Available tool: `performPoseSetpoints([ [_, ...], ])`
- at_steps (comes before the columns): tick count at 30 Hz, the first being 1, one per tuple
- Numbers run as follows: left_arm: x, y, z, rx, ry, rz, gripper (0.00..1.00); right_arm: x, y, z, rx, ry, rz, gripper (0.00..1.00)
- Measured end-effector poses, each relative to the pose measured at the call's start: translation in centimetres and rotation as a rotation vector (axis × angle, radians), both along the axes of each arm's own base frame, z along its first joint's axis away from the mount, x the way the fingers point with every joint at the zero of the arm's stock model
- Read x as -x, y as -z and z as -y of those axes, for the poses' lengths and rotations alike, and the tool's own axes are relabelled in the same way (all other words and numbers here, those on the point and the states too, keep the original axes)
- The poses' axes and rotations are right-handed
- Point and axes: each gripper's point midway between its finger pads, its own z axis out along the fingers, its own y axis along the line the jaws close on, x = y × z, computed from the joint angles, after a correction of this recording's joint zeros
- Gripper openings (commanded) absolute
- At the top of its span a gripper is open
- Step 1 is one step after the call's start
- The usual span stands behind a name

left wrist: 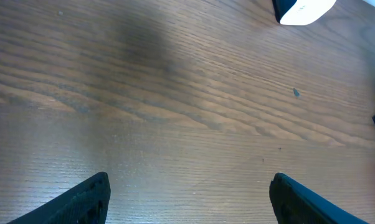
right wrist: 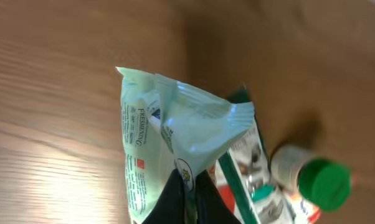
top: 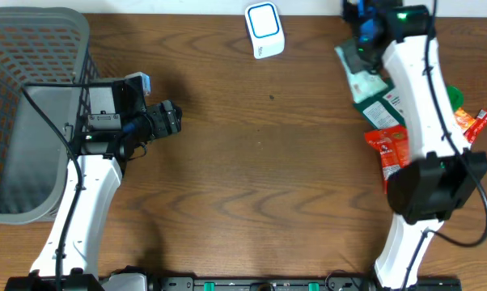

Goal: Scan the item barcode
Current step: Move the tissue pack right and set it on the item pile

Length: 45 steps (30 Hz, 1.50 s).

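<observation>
The item, a pale green printed packet [right wrist: 166, 124], is pinched at its lower edge between the shut fingers of my right gripper [right wrist: 190, 182] and is lifted off the pile. From overhead, that gripper [top: 363, 42] is at the far right of the table with the packet [top: 349, 58] hanging under it. The white scanner with a blue ring [top: 264, 30] stands at the back centre, left of the packet. Over bare wood on the left, my left gripper [top: 169, 119] stands open and empty. Its two dark fingertips [left wrist: 91, 198] are wide apart, with the scanner's corner [left wrist: 303, 9] far ahead.
A grey mesh basket [top: 25, 48] sits at the left edge behind the left arm. Beneath the right arm lie a dark green packet [top: 374, 101], red packets [top: 389, 149] and a green-capped bottle [right wrist: 312, 177].
</observation>
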Motion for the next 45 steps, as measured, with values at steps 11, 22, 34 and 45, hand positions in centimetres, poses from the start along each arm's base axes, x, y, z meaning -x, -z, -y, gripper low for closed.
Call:
performPoseSetpoints([
  [11, 0.0, 0.0, 0.0, 0.000, 0.000, 0.000, 0.82, 1.8, 9.1, 7.5, -0.030, 0.223, -0.249, 0.99],
  [22, 0.0, 0.0, 0.0, 0.000, 0.000, 0.000, 0.82, 2.8, 8.0, 7.8, -0.020, 0.235, -0.260, 0.99],
  [34, 0.0, 0.0, 0.0, 0.000, 0.000, 0.000, 0.82, 2.8, 7.3, 7.8, -0.017, 0.235, -0.244, 0.99],
  [45, 0.0, 0.0, 0.0, 0.000, 0.000, 0.000, 0.82, 2.8, 7.3, 7.8, -0.014, 0.235, -0.243, 0.99],
])
